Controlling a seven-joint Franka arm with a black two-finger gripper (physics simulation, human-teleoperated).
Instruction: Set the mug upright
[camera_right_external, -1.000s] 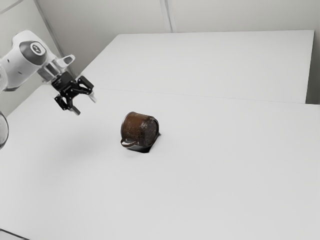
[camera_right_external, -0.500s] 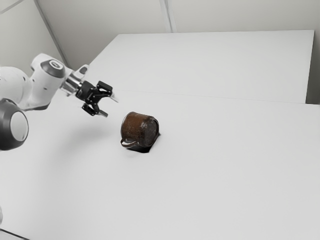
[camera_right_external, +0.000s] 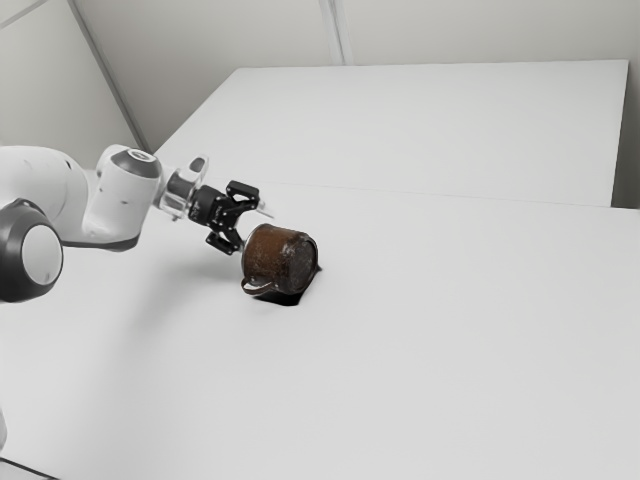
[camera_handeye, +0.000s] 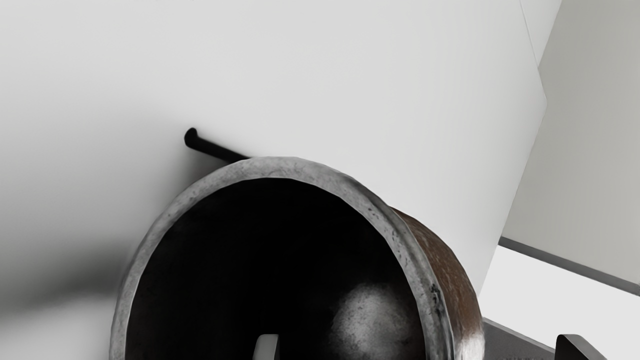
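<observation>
Gripper open; exterior view shows mug's base; wrist view, mouth.

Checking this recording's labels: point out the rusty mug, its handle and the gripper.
Rusty mug (camera_right_external: 273, 256): exterior view, brown side wall.
Handle (camera_right_external: 255, 291): exterior view, bend of the loop.
Gripper (camera_right_external: 254, 230): exterior view, midway between fingertips.

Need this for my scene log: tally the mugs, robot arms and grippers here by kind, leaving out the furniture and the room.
Brown metal mug: 1
Franka arm: 1
Black two-finger gripper: 1
Total: 3
</observation>
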